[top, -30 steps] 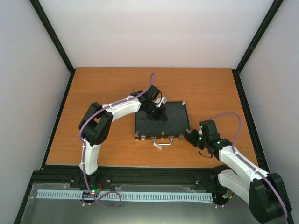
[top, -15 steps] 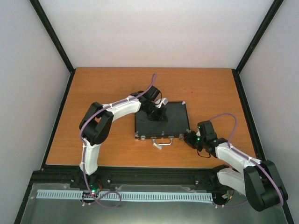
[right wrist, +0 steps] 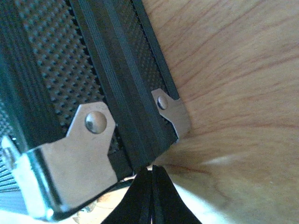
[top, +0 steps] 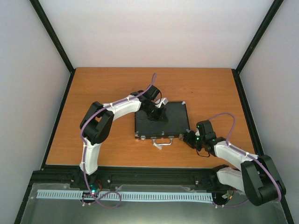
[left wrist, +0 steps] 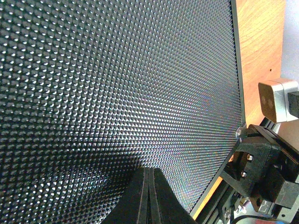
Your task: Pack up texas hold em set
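Observation:
The texas hold em set's black briefcase (top: 162, 120) lies closed and flat at the middle of the table, its silver handle (top: 163, 143) toward the near edge. My left gripper (top: 157, 115) is shut and rests on the studded lid (left wrist: 117, 84), fingertips (left wrist: 148, 173) pressed together with nothing between them. My right gripper (top: 189, 137) is shut at the case's near right corner. In the right wrist view its tips (right wrist: 153, 169) touch the dark seam under the silver corner plates (right wrist: 77, 154). Chips, cards, dice and button are out of view.
The orange table (top: 107, 88) is bounded by a black frame (top: 58, 116) and white walls. The right arm's link and purple cable (top: 229, 140) lie beside the case's right side. The left arm reaches in from the left.
The right arm's elbow has moved in toward the table, its cable loop shifting left. The gripper tip stays at the case's corner. The left arm and the case have not moved.

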